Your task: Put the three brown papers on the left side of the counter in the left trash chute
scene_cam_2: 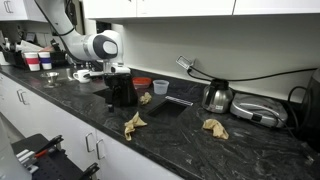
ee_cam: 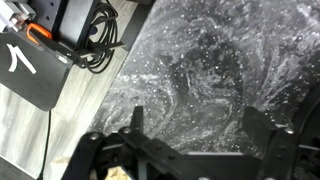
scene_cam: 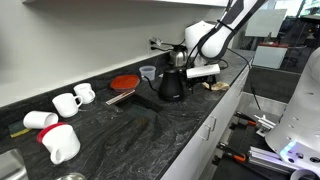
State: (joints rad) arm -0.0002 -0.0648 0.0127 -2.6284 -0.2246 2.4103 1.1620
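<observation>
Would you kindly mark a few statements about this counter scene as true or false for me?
1. The gripper is open and empty. True.
2. Three brown papers lie on the counter. True.
3. The red plate sits on top of the black kettle. False: it lies flat on the counter beside the kettle.
4. The counter is white. False: it is black with grey veins; only the cabinet fronts below are white.
</observation>
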